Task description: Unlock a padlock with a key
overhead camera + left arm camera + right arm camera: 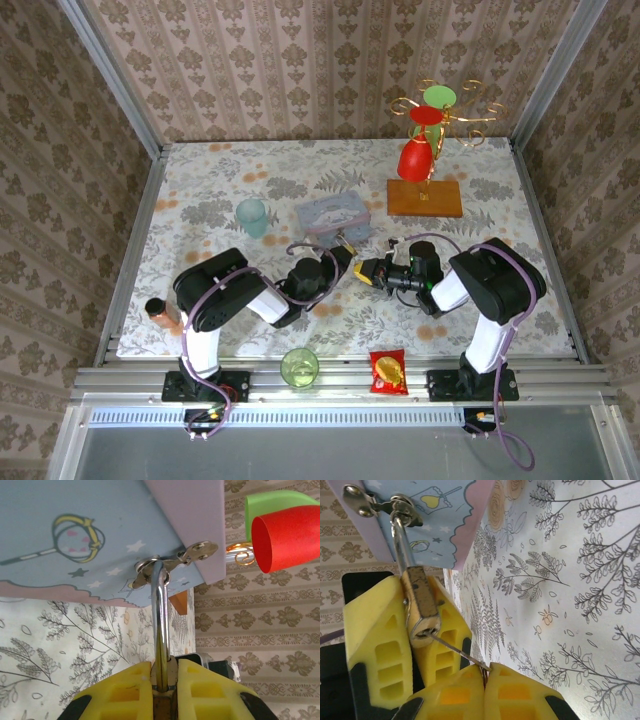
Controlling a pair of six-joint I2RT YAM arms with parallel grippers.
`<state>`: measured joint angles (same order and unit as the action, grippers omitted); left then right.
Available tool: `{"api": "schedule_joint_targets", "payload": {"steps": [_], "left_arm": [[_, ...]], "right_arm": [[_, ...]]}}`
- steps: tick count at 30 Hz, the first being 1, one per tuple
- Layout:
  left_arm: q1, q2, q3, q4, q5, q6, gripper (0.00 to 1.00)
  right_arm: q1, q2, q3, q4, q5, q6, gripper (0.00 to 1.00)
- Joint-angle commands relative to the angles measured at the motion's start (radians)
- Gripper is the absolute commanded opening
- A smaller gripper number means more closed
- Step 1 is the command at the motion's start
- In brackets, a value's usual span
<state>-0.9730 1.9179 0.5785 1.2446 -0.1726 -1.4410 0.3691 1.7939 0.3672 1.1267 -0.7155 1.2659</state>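
The left tool point(164, 669) clenches the brass body of the padlock point(160, 620) at mid-table. The lock sits just at 6 o'clock of a pale blue tin point(332, 218), and its shackle is threaded through the tin's clasp point(176, 562). The right tool point(486, 677) pinches the key point(460, 652), whose thin blade reaches the padlock's bottom face; how far it enters cannot be told.

Seen from above, open cloth lies at 6 o'clock of the two meeting tools. A bare band beyond the tin runs to the back wall at 12 o'clock. A pale cup point(252, 217) stands just beside the tin at 10 o'clock. At 2 o'clock, towards the back right corner, a wooden stand point(425, 197) carries a red cup point(414, 160) and a green cup point(438, 97). A green glass point(299, 367) and a red snack packet point(387, 372) sit on the near edge at 6 o'clock. A copper-coloured can point(160, 315) stands at 8 o'clock by the left rail, beside the left arm's elbow.

The table point(200, 190) wears a floral cloth, framed by metal rails and patterned wallpaper on three sides.

The left wrist view gives the shackle rising from between yellow fingers point(130, 685) to the clasp. The right wrist view gives the key and the lock's base.
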Motion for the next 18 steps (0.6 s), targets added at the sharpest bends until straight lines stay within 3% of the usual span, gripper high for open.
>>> {"api": "schedule_joint_targets", "payload": {"steps": [1,11,18], "left_arm": [[-0.049,0.015,0.018,0.054,0.117,0.006,0.0],[-0.039,0.018,0.007,0.049,0.099,0.051,0.0],[0.003,0.074,-0.012,0.019,0.1,0.113,0.0]], "right_arm": [[-0.008,-0.061,0.058,0.032,0.018,0.02,0.0],[-0.035,-0.102,0.024,-0.044,-0.008,0.005,0.0],[-0.035,-0.348,-0.003,-0.546,0.04,-0.28,0.0]]}}
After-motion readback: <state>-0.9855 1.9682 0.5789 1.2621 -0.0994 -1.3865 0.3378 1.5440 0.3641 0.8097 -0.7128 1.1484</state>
